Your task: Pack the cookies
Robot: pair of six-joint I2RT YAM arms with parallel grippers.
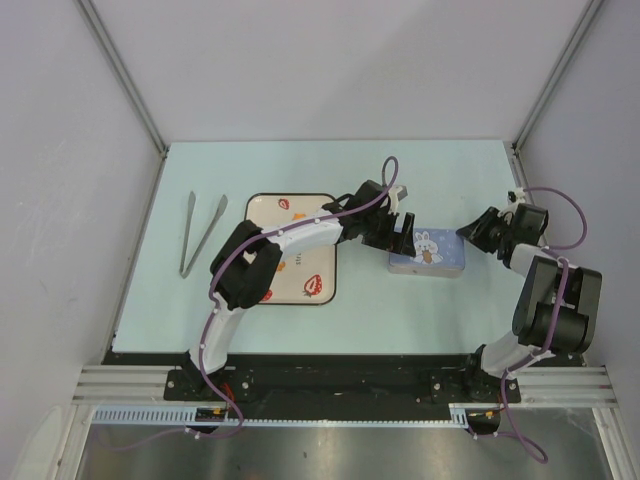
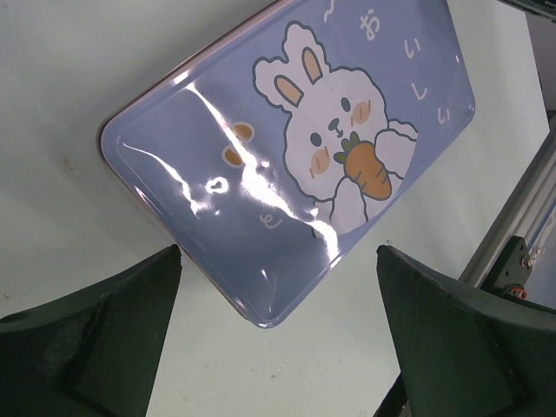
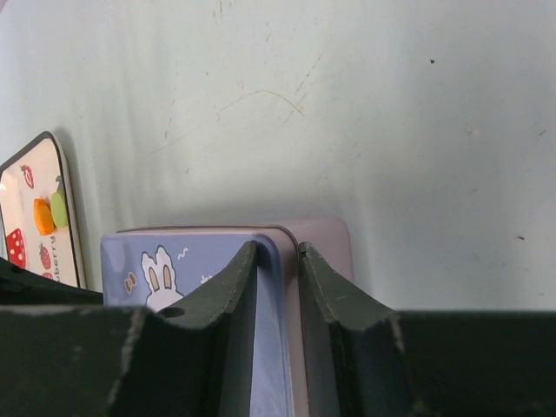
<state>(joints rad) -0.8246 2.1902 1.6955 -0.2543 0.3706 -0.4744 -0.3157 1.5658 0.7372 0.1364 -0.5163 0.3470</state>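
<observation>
A rectangular tin [image 1: 428, 251] with a blue lid showing a rabbit and carrot [image 2: 295, 148] lies closed on the table. My left gripper [image 1: 400, 236] hangs open over the tin's left end, and one corner of the lid lies between its fingers [image 2: 278, 252]. My right gripper [image 1: 472, 232] is at the tin's right end. Its fingers [image 3: 278, 247] stand only a narrow gap apart, one over the blue lid, one over the pink side [image 3: 326, 239], with the lid's edge in the gap. An orange cookie [image 3: 42, 215] lies on the tray [image 3: 61, 174] beside a green round piece [image 3: 58, 208].
The strawberry-print tray [image 1: 310, 285] sits left of the tin, partly under my left arm. Metal tongs [image 1: 200, 232] lie at the far left. Grey walls and frame posts close in the table on three sides.
</observation>
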